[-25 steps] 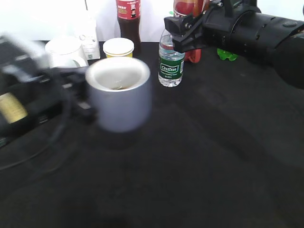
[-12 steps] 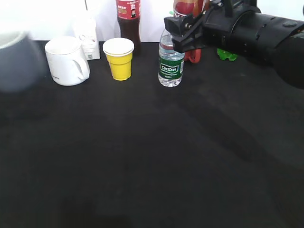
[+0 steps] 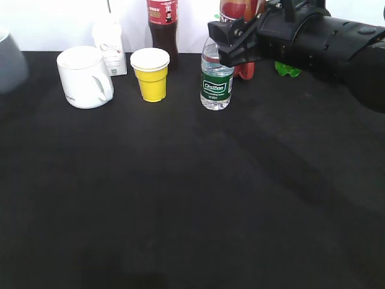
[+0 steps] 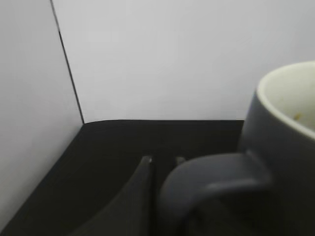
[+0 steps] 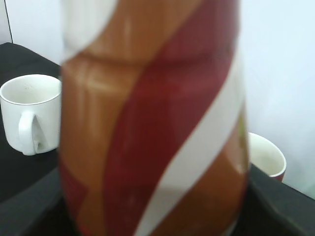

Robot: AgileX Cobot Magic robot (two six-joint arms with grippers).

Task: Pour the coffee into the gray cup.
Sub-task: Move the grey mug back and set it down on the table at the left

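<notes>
The gray cup (image 3: 8,60) shows only partly at the far left edge of the exterior view, blurred. In the left wrist view it fills the right side (image 4: 288,142), pale inside, with its loop handle between my left gripper's fingers (image 4: 163,160), which are shut on the handle. My right gripper (image 3: 233,41) is at the back, above the table, shut on the coffee bottle (image 3: 239,8). The bottle's orange-brown wrap with its white swirl fills the right wrist view (image 5: 152,123) and hides the right fingers there.
A white mug (image 3: 84,75), a yellow cup (image 3: 151,75), a white carton (image 3: 109,45), a tall cola bottle (image 3: 162,24) and a green-label water bottle (image 3: 216,81) stand along the back. A green object (image 3: 287,70) lies behind the right arm. White walls enclose the black table (image 3: 192,198).
The gray cup has moved from the middle left of the table to the far left edge of the view, and the left arm has left the view. The right arm has not moved.
</notes>
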